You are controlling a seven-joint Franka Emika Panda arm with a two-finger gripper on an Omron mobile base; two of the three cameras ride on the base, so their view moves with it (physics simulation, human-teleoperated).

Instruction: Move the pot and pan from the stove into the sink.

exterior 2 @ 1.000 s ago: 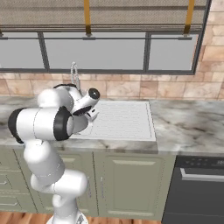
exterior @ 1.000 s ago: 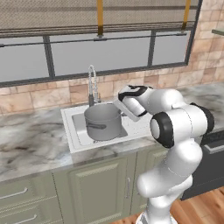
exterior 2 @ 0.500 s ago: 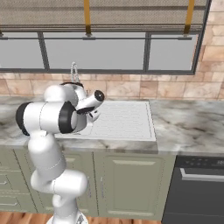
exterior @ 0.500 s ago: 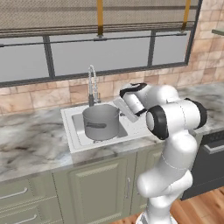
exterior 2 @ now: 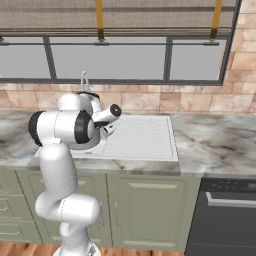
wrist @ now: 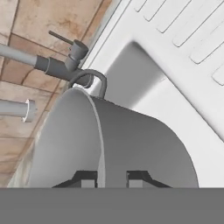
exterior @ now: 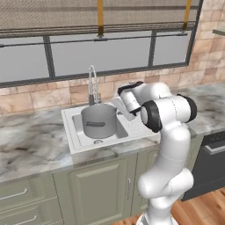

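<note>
- Pot [exterior: 99, 121] has shifted slightly within the sink [exterior: 70, 127], carried by the claw [wrist: 111, 178].
- Claw grasps the pot's near rim, one finger inside, one outside.
- Stiff, heavy, slick metal; rim pinch suits it.

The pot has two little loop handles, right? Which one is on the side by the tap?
The loop handle showing at the far rim of the pot in the hand view: it sits right next to the faucet. The opposite handle is on the pot's front side, seen in the left base view.
</note>
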